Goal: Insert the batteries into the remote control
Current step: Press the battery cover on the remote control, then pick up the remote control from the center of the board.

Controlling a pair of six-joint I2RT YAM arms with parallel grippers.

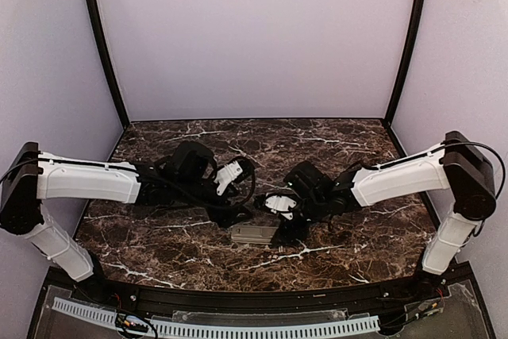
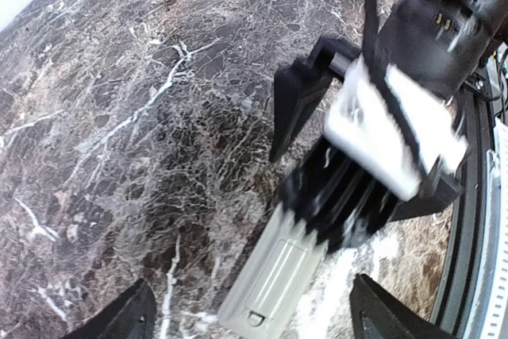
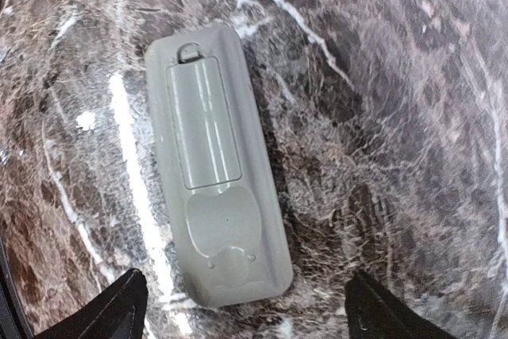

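The left fingers (image 2: 119, 319) and right fingers (image 3: 119, 307) are spread wide, gripping nothing. Each pair hangs over one end of the remote control (image 3: 214, 164). It lies grey back up on the bench (image 1: 357, 140), midway along the near edge, its battery cover (image 3: 202, 125) seemingly in place.

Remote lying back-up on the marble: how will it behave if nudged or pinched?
The remote control looks like a rigid plastic slab, so it probably won't flex. Lying flat, back up, it is unlikely to roll or tip. On the glossy marble table it may slide or spin when pushed off-centre; its rounded edges could slip in a side pinch.
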